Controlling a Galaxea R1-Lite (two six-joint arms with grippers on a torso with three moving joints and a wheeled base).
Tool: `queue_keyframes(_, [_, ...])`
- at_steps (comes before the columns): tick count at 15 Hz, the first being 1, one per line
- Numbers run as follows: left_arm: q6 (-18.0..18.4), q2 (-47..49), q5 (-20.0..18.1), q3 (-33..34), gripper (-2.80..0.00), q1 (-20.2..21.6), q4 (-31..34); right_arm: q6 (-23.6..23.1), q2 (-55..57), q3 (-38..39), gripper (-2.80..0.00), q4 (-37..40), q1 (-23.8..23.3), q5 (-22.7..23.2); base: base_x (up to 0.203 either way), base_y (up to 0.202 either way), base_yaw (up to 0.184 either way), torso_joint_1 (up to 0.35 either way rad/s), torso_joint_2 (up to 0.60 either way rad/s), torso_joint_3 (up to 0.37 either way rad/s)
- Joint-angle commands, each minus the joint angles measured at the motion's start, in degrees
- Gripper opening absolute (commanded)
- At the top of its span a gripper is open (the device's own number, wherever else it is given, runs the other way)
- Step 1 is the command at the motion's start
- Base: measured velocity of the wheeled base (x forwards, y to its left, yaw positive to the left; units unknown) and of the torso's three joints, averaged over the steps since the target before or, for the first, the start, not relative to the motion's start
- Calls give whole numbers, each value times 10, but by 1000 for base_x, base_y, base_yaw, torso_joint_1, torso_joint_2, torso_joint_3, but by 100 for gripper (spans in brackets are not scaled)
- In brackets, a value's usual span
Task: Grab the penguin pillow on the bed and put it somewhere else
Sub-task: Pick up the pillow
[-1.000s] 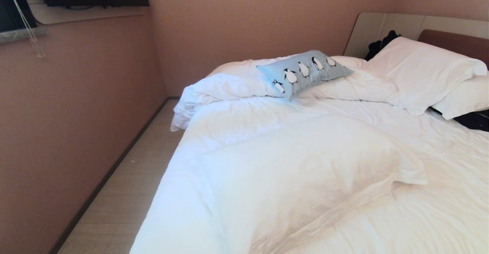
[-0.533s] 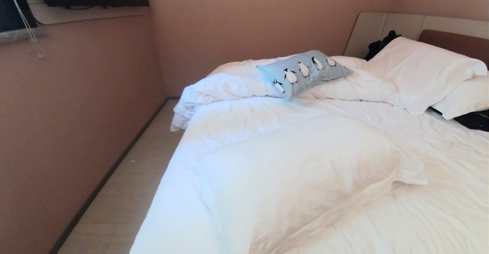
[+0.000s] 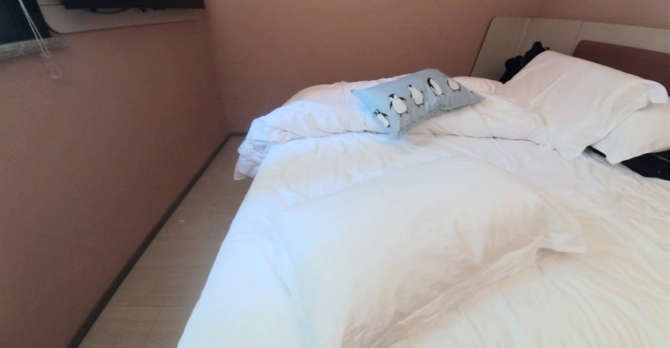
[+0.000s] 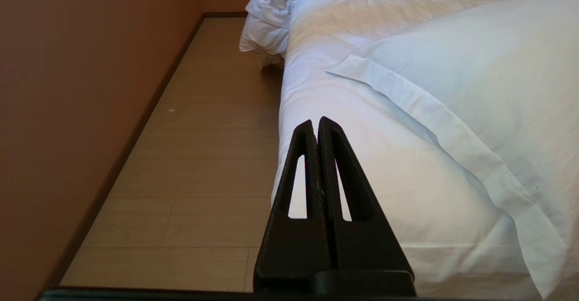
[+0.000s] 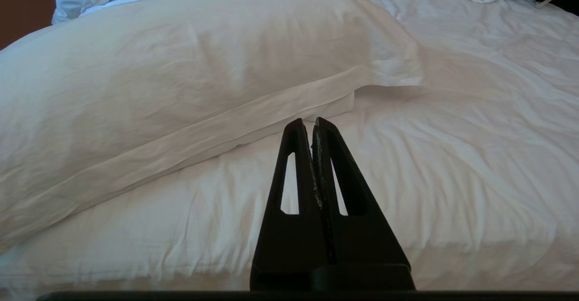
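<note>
Item: penguin pillow (image 3: 417,98), light blue. Location: far end of the bed (image 3: 471,264), lying on bunched duvet (image 3: 309,120) near the headboard (image 3: 623,55), just beside the white pillows (image 3: 576,97). Long axis: runs slantwise, from nearer-left up toward the headboard.

Left hand (image 4: 315,126): clenched, empty, at the bed's near left corner above the floor (image 4: 203,147).

Right hand (image 5: 312,126): clenched, empty, over the near sheet.

Relation: the pillow lies well apart from both hands, ahead across the bed's length. Which arm is nearer cannot be told; it probably calls for an approach first.
</note>
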Motion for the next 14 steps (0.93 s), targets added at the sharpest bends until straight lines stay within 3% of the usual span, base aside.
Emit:
queue_keyframes(1, [0,0,0,0,-280,0,0,0,0,0,-280,0,0,0,0,0,0,0,0,0])
queue_keyframes(14, [0,0,0,0,-280,0,0,0,0,0,-280,0,0,0,0,0,0,0,0,0])
